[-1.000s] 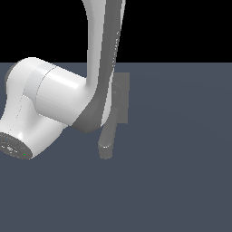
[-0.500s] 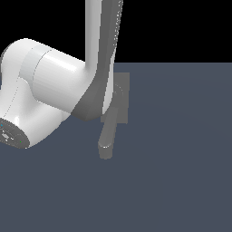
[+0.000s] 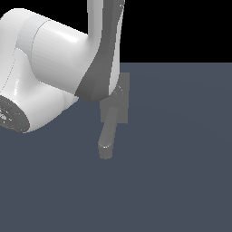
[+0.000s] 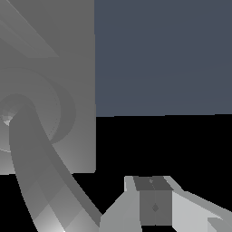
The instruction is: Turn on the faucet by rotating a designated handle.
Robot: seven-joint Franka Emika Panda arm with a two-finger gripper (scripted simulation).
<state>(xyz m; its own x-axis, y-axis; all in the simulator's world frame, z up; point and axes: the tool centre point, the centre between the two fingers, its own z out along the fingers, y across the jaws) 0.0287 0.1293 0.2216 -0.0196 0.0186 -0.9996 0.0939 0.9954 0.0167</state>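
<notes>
Grey on grey — the faucet (image 3: pixel 118 103) sits on the dark floor just past the middle of the exterior view, its flat base plate (image 3: pixel 124 86) half hidden behind the robot arm (image 3: pixel 54 68), its thick curved spout (image 3: pixel 108 136) reaching toward the camera and ending in a downturned tip. In the wrist view the same spout (image 4: pixel 38 181) sweeps out from a round pivot over the base plate, and the gripper (image 4: pixel 154 206) shows only as a pale, blocky part at the picture's edge, off to one side of the spout and not touching it. Whether the jaws are parted or closed I cannot tell; nothing is seen between them.

The handle, the thin bar the task calls for, I cannot pick out in either view — in the exterior view the arm's dark link covers the part of the faucet where it would likely join. So the relation that matters is only half readable: the fixture lies close beside the end effector, with the spout's long axis running away from the pivot past the gripper. My judgement is that the approach is unfinished, and the next move needs the bar located before any push.
</notes>
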